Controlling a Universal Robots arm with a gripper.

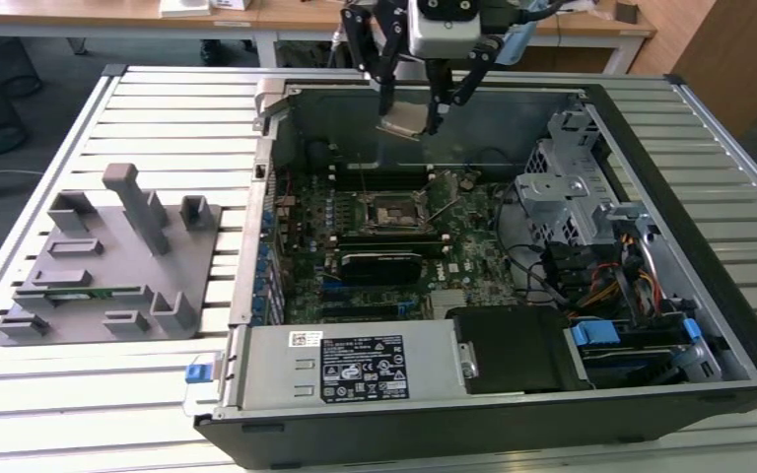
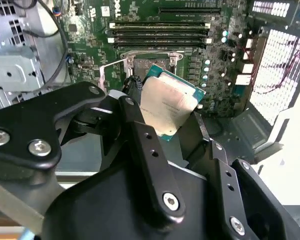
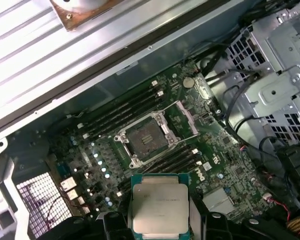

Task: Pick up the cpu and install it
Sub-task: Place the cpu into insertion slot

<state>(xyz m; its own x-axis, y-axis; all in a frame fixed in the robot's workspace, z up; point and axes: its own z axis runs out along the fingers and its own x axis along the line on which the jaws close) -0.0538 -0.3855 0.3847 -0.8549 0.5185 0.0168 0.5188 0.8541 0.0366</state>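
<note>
Air between hand (image 1: pixel 409 116) and socket (image 3: pixel 145 137) is free; memory slots (image 3: pixel 125 111) flank it.

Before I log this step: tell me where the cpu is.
In the exterior view the cpu is held by the gripper above the open computer case, clear of the empty socket.

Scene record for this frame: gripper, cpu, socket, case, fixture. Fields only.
gripper: shut on the cpu, above the open case
cpu: held, tilted, metal top showing, not seated
socket: open, empty
case: side off, lying on slatted table
fixture: grey, on the table at the exterior view's left of the case
</note>
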